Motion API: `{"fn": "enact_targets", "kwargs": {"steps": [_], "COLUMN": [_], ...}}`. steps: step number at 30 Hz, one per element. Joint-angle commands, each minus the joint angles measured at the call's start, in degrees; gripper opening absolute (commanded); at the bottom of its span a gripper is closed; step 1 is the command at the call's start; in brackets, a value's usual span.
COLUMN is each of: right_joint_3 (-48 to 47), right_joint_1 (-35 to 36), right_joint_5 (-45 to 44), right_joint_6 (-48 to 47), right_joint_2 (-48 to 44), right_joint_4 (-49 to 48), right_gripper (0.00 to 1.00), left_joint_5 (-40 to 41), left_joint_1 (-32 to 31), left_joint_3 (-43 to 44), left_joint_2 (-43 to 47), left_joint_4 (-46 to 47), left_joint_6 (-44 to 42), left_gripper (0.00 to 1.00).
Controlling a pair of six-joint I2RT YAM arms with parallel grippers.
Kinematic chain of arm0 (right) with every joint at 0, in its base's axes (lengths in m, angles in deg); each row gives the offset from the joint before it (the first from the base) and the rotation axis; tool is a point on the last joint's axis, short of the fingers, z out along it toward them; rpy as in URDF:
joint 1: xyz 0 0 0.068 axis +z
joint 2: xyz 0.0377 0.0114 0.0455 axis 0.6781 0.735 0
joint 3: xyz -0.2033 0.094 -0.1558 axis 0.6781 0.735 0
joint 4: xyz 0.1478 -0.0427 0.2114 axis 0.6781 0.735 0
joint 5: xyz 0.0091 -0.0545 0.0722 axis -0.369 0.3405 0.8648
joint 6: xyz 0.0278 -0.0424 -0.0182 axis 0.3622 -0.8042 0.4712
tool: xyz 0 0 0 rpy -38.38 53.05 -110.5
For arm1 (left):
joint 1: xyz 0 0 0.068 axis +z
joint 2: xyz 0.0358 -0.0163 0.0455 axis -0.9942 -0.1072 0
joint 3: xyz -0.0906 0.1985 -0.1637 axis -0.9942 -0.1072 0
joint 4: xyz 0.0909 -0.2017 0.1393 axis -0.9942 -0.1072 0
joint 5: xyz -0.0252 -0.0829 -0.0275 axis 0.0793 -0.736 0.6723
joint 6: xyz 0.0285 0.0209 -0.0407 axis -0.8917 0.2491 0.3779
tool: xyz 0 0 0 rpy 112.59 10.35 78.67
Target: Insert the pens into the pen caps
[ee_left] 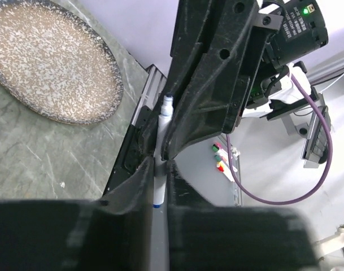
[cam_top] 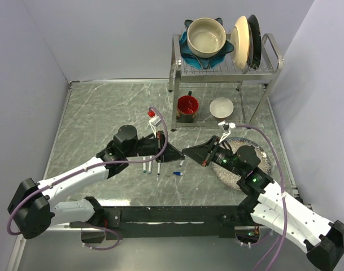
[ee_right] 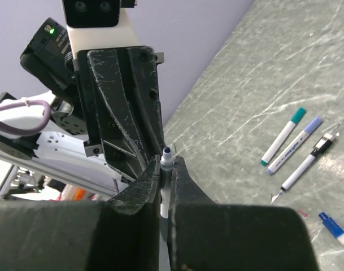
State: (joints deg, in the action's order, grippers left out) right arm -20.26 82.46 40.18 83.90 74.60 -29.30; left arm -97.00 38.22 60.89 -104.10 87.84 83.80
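Observation:
A thin white pen (ee_right: 166,164) with a dark blue tip stands between my right gripper's (ee_right: 167,169) jaws, which are shut on it. The same pen (ee_left: 163,121) runs up from my left gripper (ee_left: 159,169), whose jaws are slightly open around its barrel near a blue band. From above, the left gripper (cam_top: 170,153) and right gripper (cam_top: 190,153) meet tip to tip over the table's middle, and the pen (cam_top: 181,164) hangs just below them. Three more pens (ee_right: 290,148) lie side by side on the table (cam_top: 151,167). Beside them lies a loose blue pen cap (ee_right: 332,227), seen from above (cam_top: 177,174).
A speckled plate (cam_top: 262,148) lies under my right arm and shows in the left wrist view (ee_left: 47,62). A red mug (cam_top: 187,107) and a white bowl (cam_top: 221,106) stand under the dish rack (cam_top: 273,56) at the back right.

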Motion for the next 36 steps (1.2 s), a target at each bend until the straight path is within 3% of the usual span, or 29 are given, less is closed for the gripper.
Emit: {"fn": "enact_targets", "kwargs": {"steps": [1, 4, 9, 17, 18, 20, 21, 22, 25, 28, 32, 36], "right_joint_3": [-3.91, -4.62, -4.97, -6.46, -6.64, -7.16, -7.25, -7.34, -7.69, -8.48, -10.32, -17.59], "right_joint_1": [2.5, 3.12, 3.82, 4.0, 4.09, 4.09, 4.09, 4.0, 4.09, 4.09, 4.09, 4.09], "right_joint_5": [-0.98, -0.19, -0.63, -2.12, -2.21, -2.04, -2.04, -2.38, -4.84, -8.96, -19.41, -33.47], "right_joint_6": [-4.1, -4.29, -4.63, -5.87, -5.95, -6.22, -6.13, -5.87, -2.36, 2.38, 13.86, 29.52], "right_joint_2": [-0.2, 0.58, 1.38, 1.73, 1.99, 2.26, 2.61, 2.7, 2.7, 2.0, 0.94, 5.66], "right_joint_4": [-2.3, -2.47, -3.0, -1.42, -1.24, -0.89, -0.1, 0.42, 3.76, 8.94, 19.56, 43.5], "right_gripper": [0.0, 0.0, 0.0, 0.0, 0.0, 0.01, 0.06, 0.24, 0.49, 0.58, 0.59, 0.57], "left_joint_5": [-2.99, -4.5, -5.02, -6.07, -6.34, -5.64, -5.29, -3.55, 1.46, 10.42, 24.12, 30.73], "left_joint_1": [-1.13, -1.31, -1.4, -1.57, -1.66, -1.66, -1.66, -1.66, -1.57, -1.4, -1.4, -1.31], "left_joint_3": [0.39, -0.05, 0.3, 0.04, -0.05, -0.31, -0.75, -0.84, -0.32, 0.56, 1.0, 1.0], "left_joint_2": [-0.32, -0.49, -1.54, -1.46, -1.54, -1.2, -0.85, -0.49, 1.7, 5.64, 9.96, 13.74], "left_joint_4": [3.65, 5.23, 4.27, 2.25, 1.9, 0.94, 0.76, 0.15, -5.2, -11.27, -17.34, -20.16], "left_joint_6": [-0.09, 0.27, -0.96, -3.16, -3.42, -4.3, -4.65, -5.44, -8.24, -10.97, -13.97, -17.21], "left_gripper": [0.28, 0.36, 0.34, 0.2, 0.07, 0.01, 0.01, 0.01, 0.01, 0.01, 0.01, 0.01]}}
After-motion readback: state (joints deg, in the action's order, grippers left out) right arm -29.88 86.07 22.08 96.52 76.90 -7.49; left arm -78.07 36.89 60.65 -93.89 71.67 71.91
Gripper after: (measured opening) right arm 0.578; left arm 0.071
